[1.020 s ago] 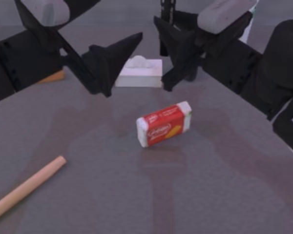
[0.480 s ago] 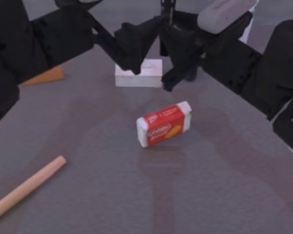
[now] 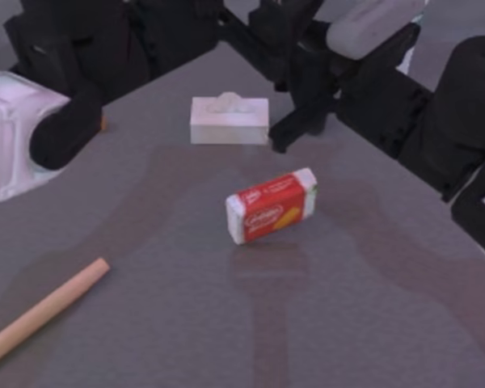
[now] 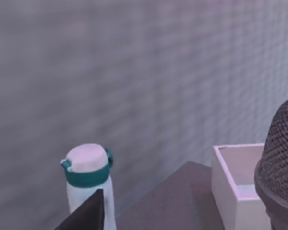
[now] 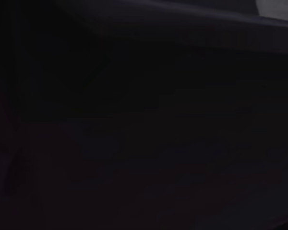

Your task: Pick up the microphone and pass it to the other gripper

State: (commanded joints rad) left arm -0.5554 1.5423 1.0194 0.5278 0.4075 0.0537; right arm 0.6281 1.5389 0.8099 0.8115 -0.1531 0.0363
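Swinging toward the right gripper since half a second ago, my left arm now lies along the far left edge. Its boxy white casing (image 3: 12, 133) has come into sight at the left border.

From above, the left gripper (image 3: 250, 36) reaches over the far edge, right up against the right gripper (image 3: 295, 97). The two black shapes merge there, so I cannot tell whether either one is spread or pressed together. The microphone cannot be made out in that dark cluster. The right arm fills the far right corner and runs down the right edge. On the table (image 3: 372, 307), a white tissue box (image 3: 229, 121) sits near the far edge, just below the grippers. A red-and-white box (image 3: 272, 205) lies tilted at the centre, well apart from both arms. A wooden rod (image 3: 40, 311) lies slantwise at the near left corner, running off the left edge. The near half and the right centre are bare grey surface.

The left wrist view shows the microphone (image 4: 281, 167) close by, only its rounded mesh head cut off at the picture's border. A black wedge of the left gripper pokes in near a white bottle (image 4: 89, 175) with a teal collar. An open white box (image 4: 235, 187) stands beside the microphone head, with a grey wall behind.

The right wrist view is dark.
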